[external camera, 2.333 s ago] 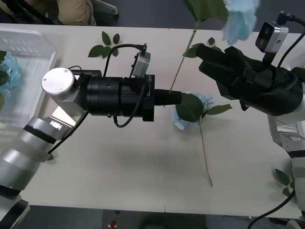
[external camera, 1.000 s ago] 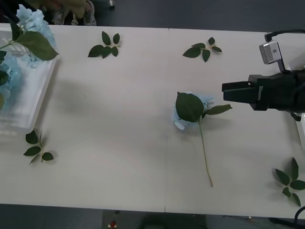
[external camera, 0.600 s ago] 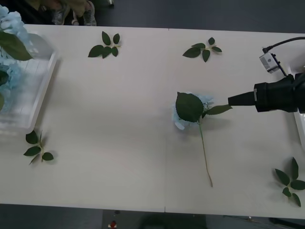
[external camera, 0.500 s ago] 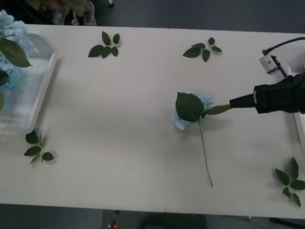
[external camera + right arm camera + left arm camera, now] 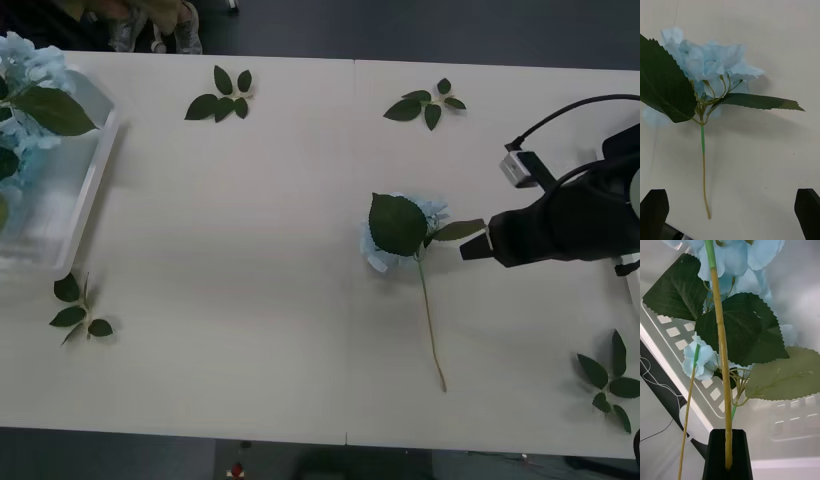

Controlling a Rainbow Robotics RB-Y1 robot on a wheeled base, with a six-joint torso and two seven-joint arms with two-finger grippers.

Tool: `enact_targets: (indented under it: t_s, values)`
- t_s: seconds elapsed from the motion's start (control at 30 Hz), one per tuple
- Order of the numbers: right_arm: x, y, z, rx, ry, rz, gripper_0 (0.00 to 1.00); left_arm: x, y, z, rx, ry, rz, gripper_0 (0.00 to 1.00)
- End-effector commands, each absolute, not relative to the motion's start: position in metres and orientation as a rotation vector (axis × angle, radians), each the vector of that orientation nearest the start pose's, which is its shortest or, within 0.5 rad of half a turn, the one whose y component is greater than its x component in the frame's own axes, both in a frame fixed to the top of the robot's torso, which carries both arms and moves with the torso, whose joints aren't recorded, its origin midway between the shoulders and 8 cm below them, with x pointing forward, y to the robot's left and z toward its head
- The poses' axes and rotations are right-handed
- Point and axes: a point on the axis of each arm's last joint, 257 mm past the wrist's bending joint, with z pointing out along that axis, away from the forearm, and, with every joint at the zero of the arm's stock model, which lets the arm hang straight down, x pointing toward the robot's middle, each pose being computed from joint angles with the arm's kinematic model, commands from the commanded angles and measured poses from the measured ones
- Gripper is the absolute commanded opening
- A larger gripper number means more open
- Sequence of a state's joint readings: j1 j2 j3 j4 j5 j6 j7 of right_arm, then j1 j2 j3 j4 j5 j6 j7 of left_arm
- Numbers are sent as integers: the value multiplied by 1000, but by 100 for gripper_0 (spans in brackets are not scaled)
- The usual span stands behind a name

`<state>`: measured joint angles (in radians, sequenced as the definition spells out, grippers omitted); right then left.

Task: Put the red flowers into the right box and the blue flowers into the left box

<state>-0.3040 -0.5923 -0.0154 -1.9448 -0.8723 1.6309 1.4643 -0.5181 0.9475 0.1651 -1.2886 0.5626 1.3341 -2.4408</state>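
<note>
One blue flower (image 5: 404,228) lies in the middle of the table, its stem toward the near edge. My right gripper (image 5: 476,247) is just to its right, open. In the right wrist view the flower (image 5: 711,69) lies ahead of the gripper (image 5: 730,213), whose black fingers (image 5: 653,210) stand wide apart. My left gripper (image 5: 728,457) is shut on the stem of another blue flower (image 5: 733,258) (image 5: 35,70) above the left box (image 5: 62,225) (image 5: 662,347). More blue flowers (image 5: 702,358) lie in that box. The right box (image 5: 633,290) shows as an edge. The red flowers are out of view.
Loose green leaf sprigs lie at the far side (image 5: 222,95) (image 5: 428,103), near the left box (image 5: 78,308) and at the near right corner (image 5: 610,380). A black cable (image 5: 560,110) arches over the right wrist.
The left arm took the raised blue flower from mid-table and swung it left over the left box. The right gripper came back toward the flower lying on the table.
</note>
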Motion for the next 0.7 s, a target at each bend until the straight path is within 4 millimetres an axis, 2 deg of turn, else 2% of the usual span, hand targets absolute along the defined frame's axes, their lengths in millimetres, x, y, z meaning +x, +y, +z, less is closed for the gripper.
enact_targets:
  t_s: [0.03,0.3,0.5,0.7]
  values:
    - [432,-227,-231,-409,2597,262,99,525,597,-130,781,2394,850,0]
    - [428,-211,-256,-503,2601,148,99,524,608,-148,747,2372,906,0]
    - [432,-191,-265,-540,2563,138,99,519,615,-168,707,2418,912,0]
    - [438,-170,-275,-549,2534,181,99,529,627,-191,688,2377,941,0]
